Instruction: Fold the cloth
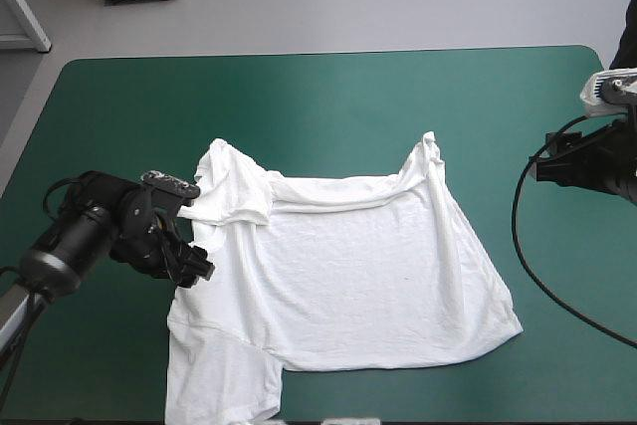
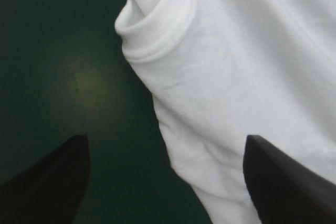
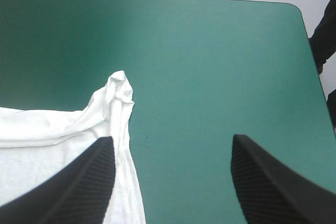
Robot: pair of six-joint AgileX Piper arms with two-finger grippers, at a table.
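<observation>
The white T-shirt [image 1: 348, 266] lies spread flat in the middle of the table, and one corner reaches the near edge. Its left sleeve [image 1: 234, 196] is folded over onto the body. A bunched corner [image 1: 428, 146] sticks up at the far right. My left gripper [image 1: 197, 268] is low at the shirt's left edge and stands open. In the left wrist view, this gripper [image 2: 165, 140] straddles the shirt's edge [image 2: 173, 150], with the sleeve hem [image 2: 157, 40] ahead of it. My right gripper [image 3: 170, 142] is open, off to the right of the shirt, above bare cover. The bunched corner [image 3: 118, 85] is ahead of one finger.
The teal-green cover [image 1: 328, 106] shows beyond the shirt on the far side and on both sides. The table's rounded far right corner [image 3: 294, 9] is in the right wrist view.
</observation>
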